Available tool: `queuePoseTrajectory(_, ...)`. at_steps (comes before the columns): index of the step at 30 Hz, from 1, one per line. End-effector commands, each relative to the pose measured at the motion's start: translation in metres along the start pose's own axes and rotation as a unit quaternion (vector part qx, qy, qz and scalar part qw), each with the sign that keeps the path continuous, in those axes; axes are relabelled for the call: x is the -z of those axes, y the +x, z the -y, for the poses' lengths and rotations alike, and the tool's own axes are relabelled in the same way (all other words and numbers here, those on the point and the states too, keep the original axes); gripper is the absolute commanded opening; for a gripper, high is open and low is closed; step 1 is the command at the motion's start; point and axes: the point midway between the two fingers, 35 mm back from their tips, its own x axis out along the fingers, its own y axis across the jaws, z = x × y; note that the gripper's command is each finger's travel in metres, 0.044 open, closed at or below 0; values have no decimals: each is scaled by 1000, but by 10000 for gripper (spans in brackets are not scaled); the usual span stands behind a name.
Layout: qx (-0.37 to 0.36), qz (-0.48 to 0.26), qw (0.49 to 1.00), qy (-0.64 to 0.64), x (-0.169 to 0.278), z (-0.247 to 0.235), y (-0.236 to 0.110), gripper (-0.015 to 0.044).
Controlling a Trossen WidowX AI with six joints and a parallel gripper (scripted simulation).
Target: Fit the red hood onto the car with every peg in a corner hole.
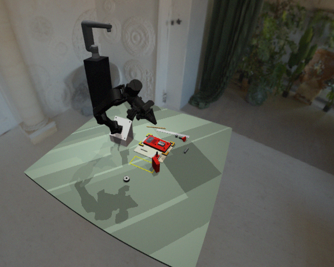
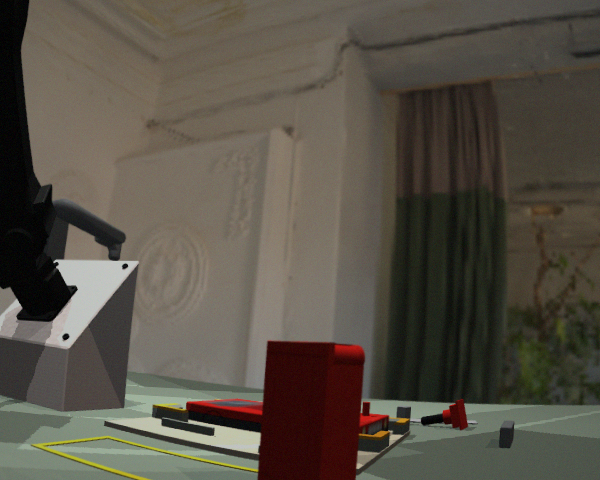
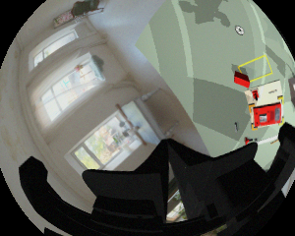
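Note:
The red hood stands on its edge on the table, at the near corner of the jig plate. The red car chassis lies in the jig with the silvery engine block on its deck. The pegs are too small to make out. My gripper is shut and empty. It hangs above the table behind the jig, well away from the hood.
A yellow rectangle outline is marked beside the hood. A red-handled screwdriver, a white bar, a thin stick, a small grey block and a nut lie about. The arm's grey pedestal stands behind.

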Motion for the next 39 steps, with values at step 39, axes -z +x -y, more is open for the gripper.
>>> queuePoseTrajectory(39, 428, -110, 675, -590, -94, 264, 164, 0)
